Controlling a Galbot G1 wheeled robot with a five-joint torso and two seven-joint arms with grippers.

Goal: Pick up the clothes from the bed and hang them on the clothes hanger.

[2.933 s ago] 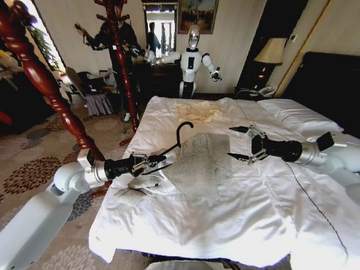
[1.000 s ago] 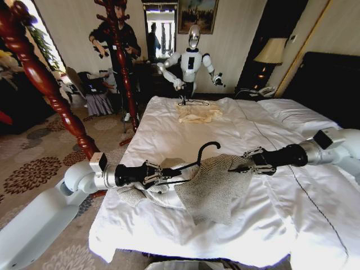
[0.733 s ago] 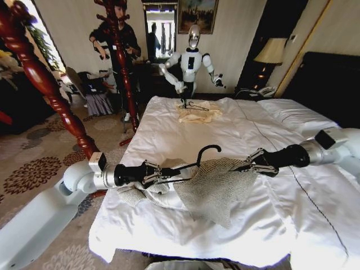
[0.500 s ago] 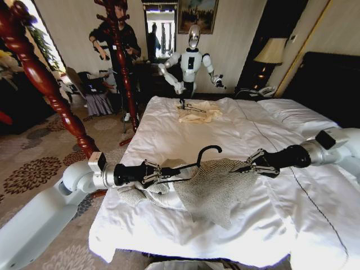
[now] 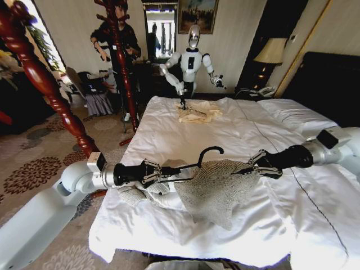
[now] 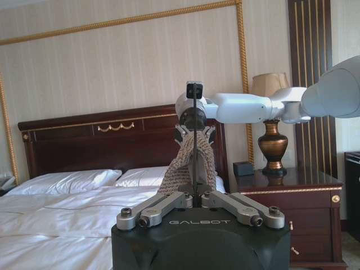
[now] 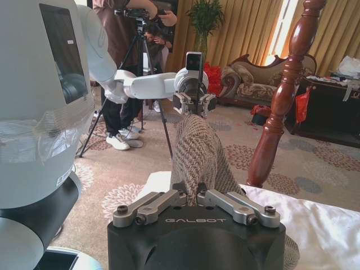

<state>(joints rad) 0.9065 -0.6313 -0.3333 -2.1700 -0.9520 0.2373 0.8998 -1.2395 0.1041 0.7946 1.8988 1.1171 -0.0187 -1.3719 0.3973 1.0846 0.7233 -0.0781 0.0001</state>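
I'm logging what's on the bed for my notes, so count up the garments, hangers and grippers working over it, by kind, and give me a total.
Garments: 2, the grey-beige cardigan and a pale cream garment at the bed's far side.
Hangers: 2, the black hanger and another dark hanger over the cream garment.
Grippers: 3, the left gripper on the black hanger, the right gripper on the cardigan, the other robot's gripper over the cream garment.
Total: 7

white bed (image 5: 236, 135) w/ pillows (image 5: 292, 115), cream garment (image 5: 198, 112) at far edge, cardigan (image 5: 211, 188) partly resting near front

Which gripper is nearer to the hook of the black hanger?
The left gripper: it holds the black hanger below its hook. The right gripper grips the cardigan farther away.
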